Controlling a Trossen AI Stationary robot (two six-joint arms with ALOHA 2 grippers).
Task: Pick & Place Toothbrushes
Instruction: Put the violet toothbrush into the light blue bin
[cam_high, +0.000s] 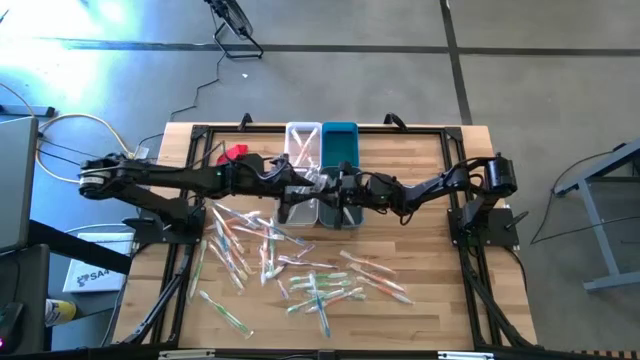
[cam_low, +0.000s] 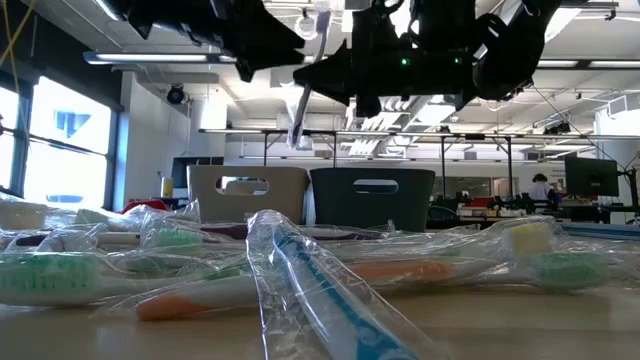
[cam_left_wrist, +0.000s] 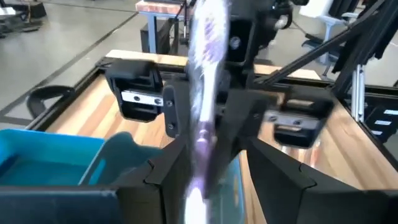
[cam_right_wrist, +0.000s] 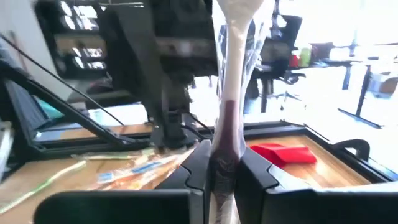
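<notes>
On the table (cam_high: 440, 300) most of the toothbrushes (cam_high: 300, 265) lie loose in front of the white bin (cam_high: 302, 150) and teal bin (cam_high: 339, 145), so the bulk is left. Over the bins, right gripper (cam_right_wrist: 224, 171) is clenched on a purple-and-white wrapped toothbrush (cam_right_wrist: 231, 74); left gripper (cam_left_wrist: 211, 168) stands released around it, apparently a handover.

Wrapped toothbrushes (cam_low: 300, 265) lie before white bin (cam_low: 247, 192) and dark bin (cam_low: 372, 198).

Four bins (cam_high: 303, 150) stand two by two at the far middle of the bench (cam_high: 440, 250); toothbrushes (cam_high: 300, 270) lie scattered nearer.
</notes>
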